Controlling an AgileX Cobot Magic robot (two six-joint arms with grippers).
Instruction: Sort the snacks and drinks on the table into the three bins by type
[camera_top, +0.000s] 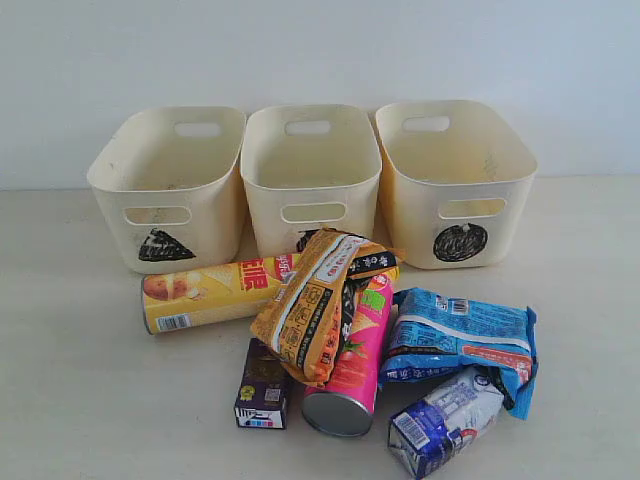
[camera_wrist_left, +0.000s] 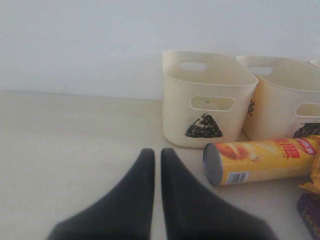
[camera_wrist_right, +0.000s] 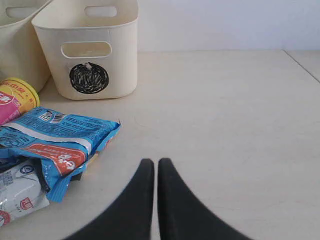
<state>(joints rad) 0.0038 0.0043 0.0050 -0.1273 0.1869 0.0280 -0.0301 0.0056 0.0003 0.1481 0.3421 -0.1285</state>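
Note:
Three cream bins stand in a row at the back: triangle bin (camera_top: 170, 190), middle bin (camera_top: 312, 180) and circle bin (camera_top: 455, 180). In front lie the yellow chip tube (camera_top: 215, 293), the orange-yellow packet (camera_top: 310, 305) resting on the pink chip tube (camera_top: 355, 360), the blue-white packet (camera_top: 460, 335), the dark purple carton (camera_top: 264, 385) and the blue and white carton (camera_top: 445, 420). Neither arm shows in the exterior view. My left gripper (camera_wrist_left: 157, 152) is shut and empty, off to the side of the yellow tube (camera_wrist_left: 260, 161). My right gripper (camera_wrist_right: 156, 162) is shut and empty beside the blue-white packet (camera_wrist_right: 55, 145).
A pale wall runs behind the bins. The beige table (camera_top: 70, 380) stretches bare to the left of the pile and to the right (camera_wrist_right: 235, 110) of the circle bin (camera_wrist_right: 90, 50). The table's edge line (camera_wrist_right: 302, 65) shows far right in the right wrist view.

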